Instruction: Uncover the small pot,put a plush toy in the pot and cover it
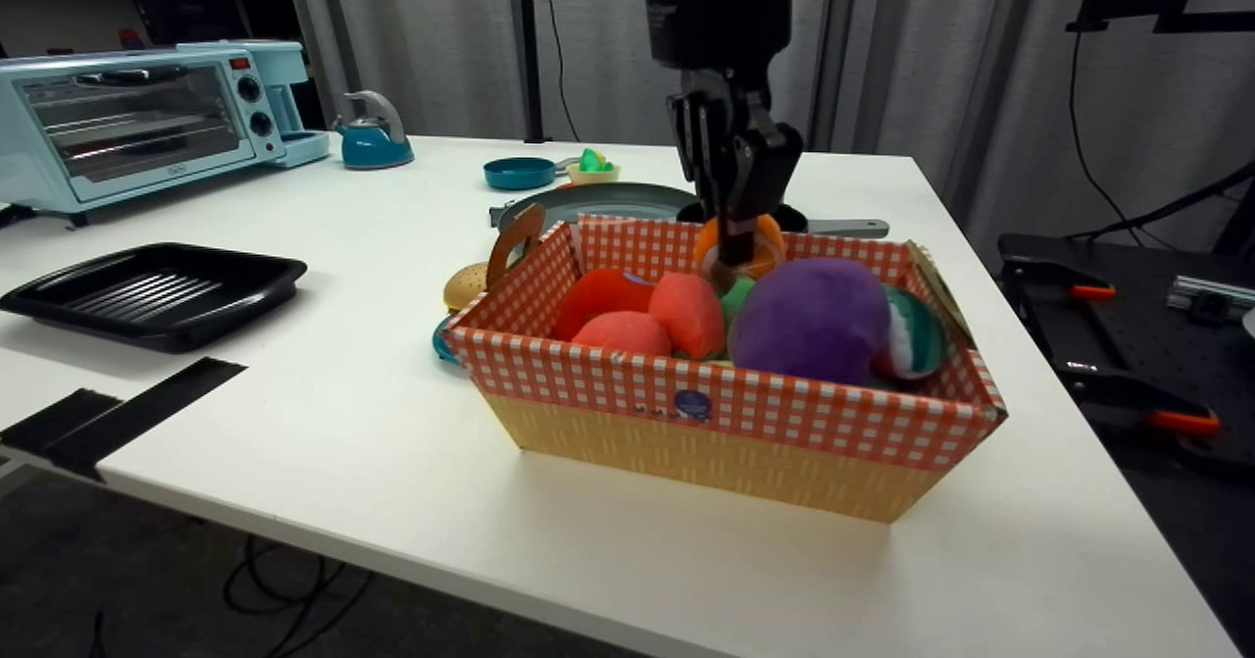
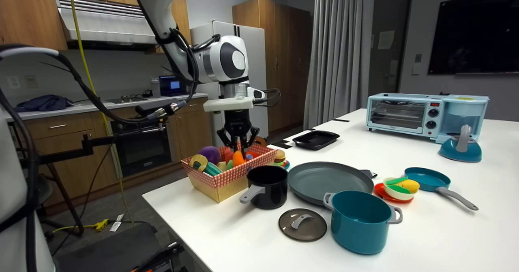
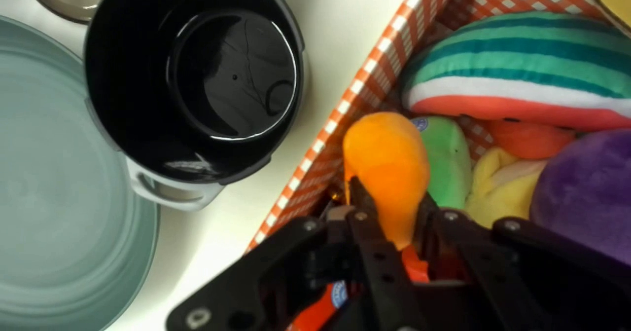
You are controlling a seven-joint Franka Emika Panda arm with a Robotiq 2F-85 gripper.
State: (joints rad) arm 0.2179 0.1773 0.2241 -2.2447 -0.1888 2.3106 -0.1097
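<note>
In the wrist view my pincer (image 3: 390, 190) is clenched on the orange plush (image 3: 387, 148), one fingertip to each side of it. I have it inside the checkered basket (image 3: 342, 103), close to a long wall whose rim slants past just beside the toy. Crowding round are the green plush (image 3: 446, 161), the yellow plush (image 3: 498, 198), the watermelon plush (image 3: 522, 64) and the purple plush (image 3: 586, 193), with the red plush (image 3: 318, 313) below my fingers. Over the rim comes a narrow strip of white table (image 3: 340, 35), then the black saucepan (image 3: 197, 82) with its mouth upward, and beside that the wide grey pan (image 3: 44, 188).

In an exterior view I reach down into the basket along its far wall. The purple plush bulges above the near rim, and a brown handle (image 1: 510, 238) sticks up at the end where the burger toy (image 1: 465, 287) sits outside. Beyond that end, bare table runs as far as the black tray (image 1: 157, 295); past the opposite end the table's edge is near.

In an exterior view the small teal pot (image 2: 360, 231) stands uncovered on the table, well apart from me, and the lid (image 2: 303, 227) lies flat just beside it. Between the basket and the pot stand the saucepan and the grey pan, the saucepan closest to the basket with its handle pointing toward the table's edge. Behind the pot sits a bowl of toy vegetables (image 2: 395, 195) beside the teal frying pan (image 2: 425, 176). The widest room lies beyond the grey pan, up to the toaster oven (image 2: 429, 116).
</note>
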